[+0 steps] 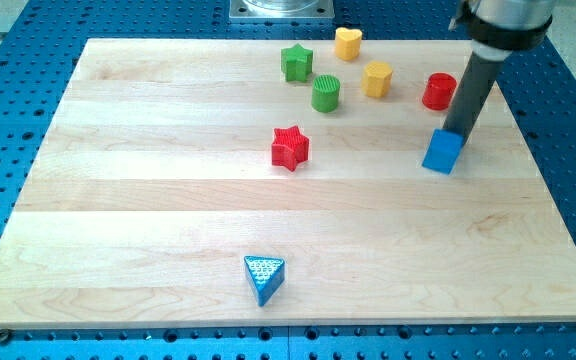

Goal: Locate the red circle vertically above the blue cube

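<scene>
Blue cube (443, 151) hides my tip's very end (455, 134), just below the red circle (439, 91).

Clearly a robotics lab bench rather than a home or shop. Shown by a pale wooden surface (168, 200) laid squarely on a blue metal breadboard plate (8, 130) drilled with a regular grid of mounting holes, visible all around the surface's edges. Backed up by a grey machined mounting base (280, 9) just beyond the surface's top edge, and small moulded test blocks scattered on the surface.
</scene>
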Controlling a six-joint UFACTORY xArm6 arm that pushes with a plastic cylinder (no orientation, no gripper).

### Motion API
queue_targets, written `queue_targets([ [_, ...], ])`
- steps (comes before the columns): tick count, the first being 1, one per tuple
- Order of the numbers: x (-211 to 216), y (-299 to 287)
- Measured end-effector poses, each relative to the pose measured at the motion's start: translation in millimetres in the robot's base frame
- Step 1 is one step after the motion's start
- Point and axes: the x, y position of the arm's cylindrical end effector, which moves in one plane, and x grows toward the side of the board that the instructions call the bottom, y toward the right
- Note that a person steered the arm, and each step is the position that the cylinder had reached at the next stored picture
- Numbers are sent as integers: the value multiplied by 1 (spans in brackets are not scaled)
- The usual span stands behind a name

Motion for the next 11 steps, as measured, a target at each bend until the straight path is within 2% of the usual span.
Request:
queue_targets([
  [1,31,-12],
  [2,22,30],
  [3,-38,87],
  [4,-101,83],
  [5,-116,59],
  [7,-116,20],
  [8,-91,0],
  [10,-126,-8],
  [11,-122,-32],
])
